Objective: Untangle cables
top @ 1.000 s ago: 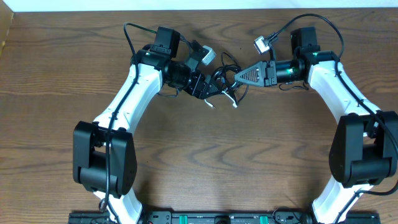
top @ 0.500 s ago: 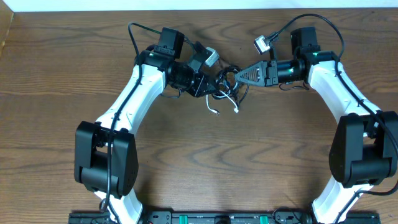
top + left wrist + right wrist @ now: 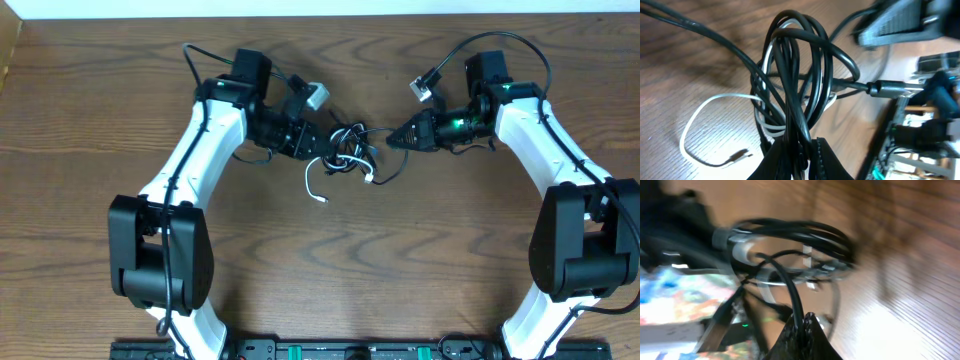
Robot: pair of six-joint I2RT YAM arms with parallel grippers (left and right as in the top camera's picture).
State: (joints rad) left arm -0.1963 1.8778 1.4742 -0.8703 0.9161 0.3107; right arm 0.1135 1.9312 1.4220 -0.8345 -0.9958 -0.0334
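Observation:
A tangle of black cables (image 3: 346, 148) with a thin white cable (image 3: 316, 178) woven through it hangs between my two grippers over the wooden table. My left gripper (image 3: 322, 145) is shut on a bundle of the black loops (image 3: 799, 95) at the tangle's left side. The white cable (image 3: 700, 112) trails down to a small plug end (image 3: 742, 154) above the table. My right gripper (image 3: 392, 139) is shut on a single black cable strand (image 3: 790, 292) that leads from the tangle's right side. The right wrist view is motion-blurred.
The wooden table (image 3: 330, 260) spreads in front of the tangle. Thicker black wires (image 3: 505, 42) loop over the right arm, and others (image 3: 205, 55) run over the left arm. The table's far edge lies well behind both grippers.
My left gripper has shut on the black loops and pulled back to the left. The right gripper has tilted downward, still holding its strand. The tangle has stretched wider between them.

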